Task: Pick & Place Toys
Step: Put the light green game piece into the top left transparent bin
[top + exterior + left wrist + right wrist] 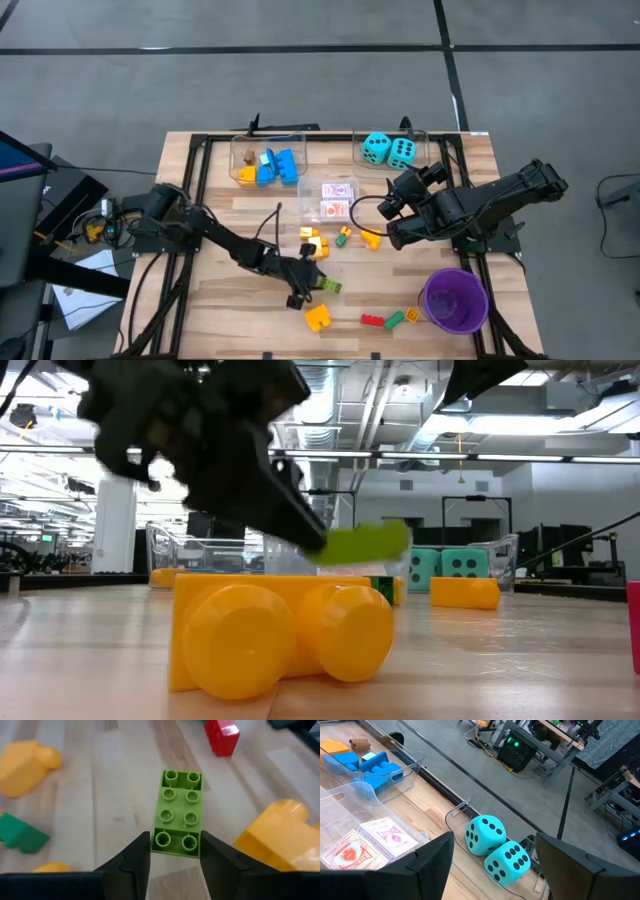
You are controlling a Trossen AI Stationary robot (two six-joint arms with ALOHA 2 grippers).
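Note:
My left gripper (pixel 312 287) is near the table's middle front, shut on a light green brick (pixel 177 812), which also shows in the low view (pixel 365 543). A big yellow brick (pixel 318 318) lies just in front of it. More small bricks (pixel 390 320) lie near the front and others (pixel 340 238) in the middle. Two turquoise dice (pixel 388 150) sit in the far right clear bin, card packs (pixel 338 197) in the middle bin, and blue bricks (pixel 278 165) in the far left bin. My right gripper (pixel 492 865) is open and empty, near the dice bin. My left gripper pinches the green brick's two long sides at its near end (pixel 175 842), one finger (pixel 137 857) on each side. The fingers lie along the brick, and its studded top faces the wrist camera. In the low view the brick seems lifted clear of the table, its free end tilted slightly up.
A purple cup (pixel 455 300) stands at the front right. A red brick (pixel 222 737) and yellow bricks (pixel 277 837) lie close around the held brick. The three clear bins line the far side of the table.

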